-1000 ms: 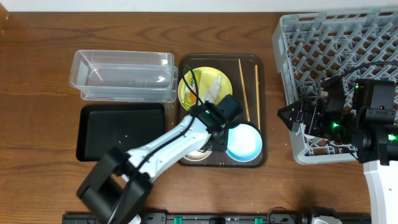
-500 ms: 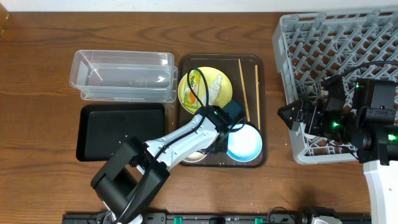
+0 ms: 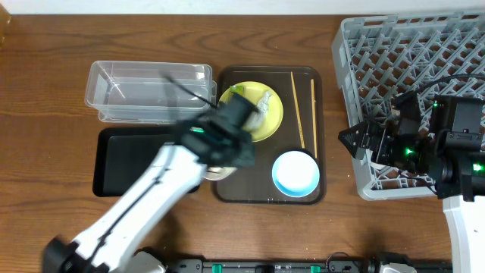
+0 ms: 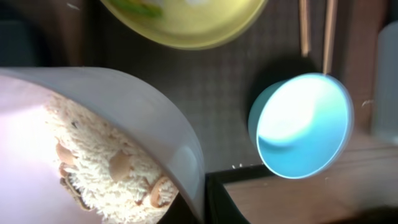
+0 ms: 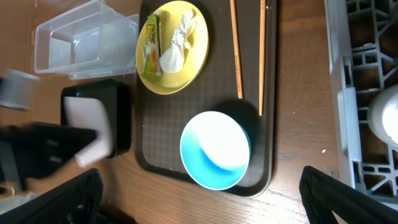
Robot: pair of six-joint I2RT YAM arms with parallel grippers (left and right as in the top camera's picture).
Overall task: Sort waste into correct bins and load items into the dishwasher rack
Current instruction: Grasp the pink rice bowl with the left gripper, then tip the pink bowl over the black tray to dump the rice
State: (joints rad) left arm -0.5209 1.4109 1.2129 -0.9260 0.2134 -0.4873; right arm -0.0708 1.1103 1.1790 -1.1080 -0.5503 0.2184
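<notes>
My left gripper [image 3: 221, 144] is shut on the small white bowl [image 3: 214, 171] and holds it over the serving tray's left edge, next to the black tray [image 3: 129, 155]. The bowl [image 4: 124, 106] holds rice scraps [image 4: 93, 168]. The yellow plate [image 3: 269, 117] carries the green-and-yellow wrapper [image 5: 152, 43] and the crumpled white scrap [image 5: 177, 43]. The light blue bowl [image 3: 295, 173] and two chopsticks [image 3: 297, 110] lie on the serving tray. My right gripper [image 3: 352, 142] is open and empty at the grey rack's [image 3: 409, 53] left side.
The clear tub [image 3: 148, 91] stands behind the black tray. The dark brown serving tray [image 3: 322, 136] sits between the bins and the rack. My left arm crosses the table's front left.
My left gripper has lifted the white bowl off the serving tray's front and swung left toward the black tray. The right arm has not moved.
</notes>
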